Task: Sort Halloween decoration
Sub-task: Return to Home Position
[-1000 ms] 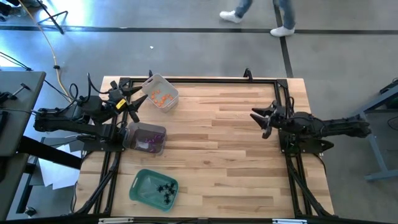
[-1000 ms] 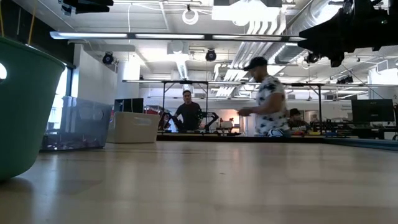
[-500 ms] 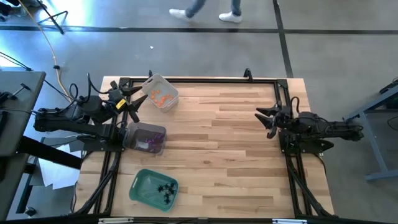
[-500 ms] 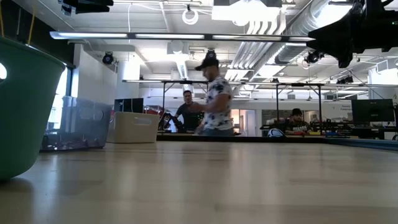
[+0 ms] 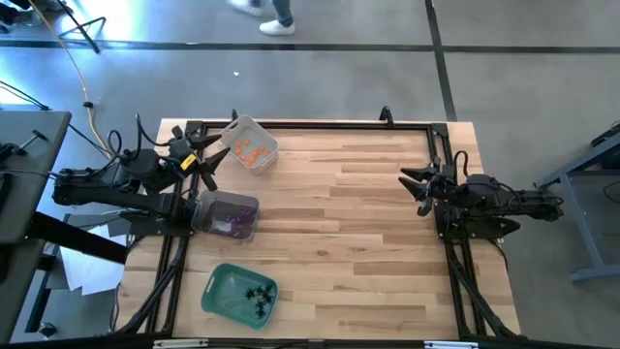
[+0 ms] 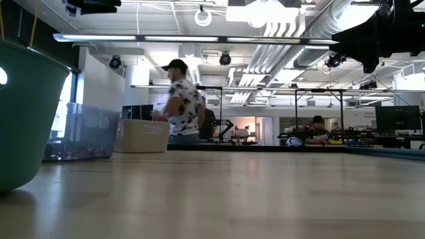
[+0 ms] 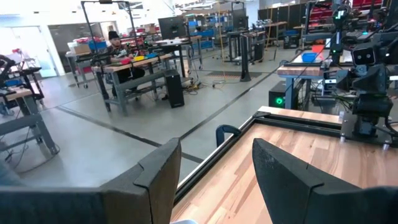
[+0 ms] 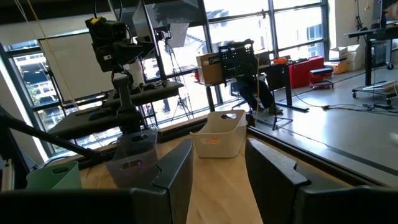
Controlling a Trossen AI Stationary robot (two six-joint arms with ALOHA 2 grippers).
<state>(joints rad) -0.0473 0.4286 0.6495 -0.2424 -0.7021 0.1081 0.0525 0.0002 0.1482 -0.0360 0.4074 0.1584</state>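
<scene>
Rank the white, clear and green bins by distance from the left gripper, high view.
1. White bin, upper left, just off the left gripper.
2. Clear bin, mid left; nearly tied with 1.
3. Green bin, lower left, plainly farthest.

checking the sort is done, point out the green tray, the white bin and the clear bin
green tray [image 5: 223, 289], high view, its bare floor
white bin [image 5: 241, 130], high view, its bare floor
clear bin [image 5: 232, 203], high view, a bare part
</scene>
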